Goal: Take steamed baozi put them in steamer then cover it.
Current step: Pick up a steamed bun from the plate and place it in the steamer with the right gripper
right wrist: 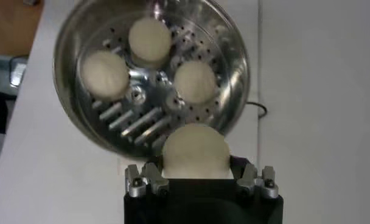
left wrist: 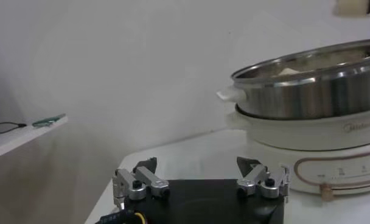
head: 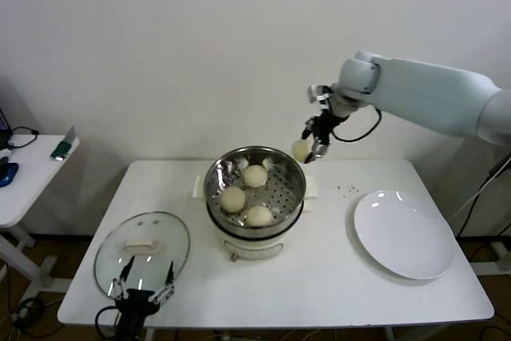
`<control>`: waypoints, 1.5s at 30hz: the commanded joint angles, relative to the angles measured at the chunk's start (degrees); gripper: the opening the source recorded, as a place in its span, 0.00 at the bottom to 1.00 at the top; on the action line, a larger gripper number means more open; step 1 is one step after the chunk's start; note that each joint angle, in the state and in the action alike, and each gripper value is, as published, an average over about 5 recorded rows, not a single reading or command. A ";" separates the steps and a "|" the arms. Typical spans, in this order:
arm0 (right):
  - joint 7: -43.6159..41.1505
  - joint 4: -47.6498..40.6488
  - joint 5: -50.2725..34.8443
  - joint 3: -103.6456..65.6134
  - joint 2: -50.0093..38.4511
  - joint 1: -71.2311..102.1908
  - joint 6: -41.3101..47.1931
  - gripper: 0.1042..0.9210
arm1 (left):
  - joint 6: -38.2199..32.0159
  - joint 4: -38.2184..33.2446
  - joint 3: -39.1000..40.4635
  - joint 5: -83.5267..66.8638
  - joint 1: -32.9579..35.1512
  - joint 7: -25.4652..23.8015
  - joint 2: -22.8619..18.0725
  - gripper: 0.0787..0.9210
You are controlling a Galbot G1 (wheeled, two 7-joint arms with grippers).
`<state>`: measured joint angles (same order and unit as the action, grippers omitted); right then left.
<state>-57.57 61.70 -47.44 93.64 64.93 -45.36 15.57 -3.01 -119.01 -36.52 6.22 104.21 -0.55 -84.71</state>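
Note:
The steel steamer (head: 216,195) stands mid-table on its cream base and holds three baozi (head: 255,176), (head: 232,199), (head: 258,216) on the perforated tray. My right gripper (head: 307,152) is shut on a fourth baozi (head: 300,150) and holds it in the air above the steamer's far right rim. The right wrist view shows this bun (right wrist: 195,151) between the fingers, with the steamer (right wrist: 227,42) below. The glass cover (head: 108,255) with its white handle lies flat at the front left. My left gripper (head: 143,288) is open and empty at the cover's front edge.
A flat white plate (head: 404,233) lies at the table's right. A side table (head: 28,177) with a small green object stands to the left. In the left wrist view the steamer (left wrist: 313,97) rises ahead of the open fingers (left wrist: 143,178).

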 commanded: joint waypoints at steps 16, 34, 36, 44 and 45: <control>3.66 -2.52 -2.38 4.40 9.20 8.48 2.27 0.74 | -0.01 1.02 -0.52 -1.68 -0.04 0.01 1.33 0.88; 2.79 -2.45 -1.05 1.93 7.09 7.82 2.12 0.87 | -0.21 1.19 -0.90 -1.42 0.00 0.07 1.31 0.88; 1.69 -1.88 -1.03 1.25 6.18 6.89 1.93 0.88 | -0.17 1.15 -0.98 -1.39 -0.08 0.07 1.32 0.88; -0.58 0.26 -0.73 -3.60 -1.09 3.52 0.11 0.88 | -0.08 0.96 -1.57 -1.28 -0.26 0.07 1.71 0.88; 0.11 0.63 -0.59 -4.81 -2.53 3.71 -0.59 0.88 | -0.06 0.88 -1.72 -1.28 -0.29 0.08 1.87 0.88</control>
<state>-56.26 60.42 -48.72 93.94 69.50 -39.40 16.78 -3.16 -117.95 -37.89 4.92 103.96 -0.47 -83.33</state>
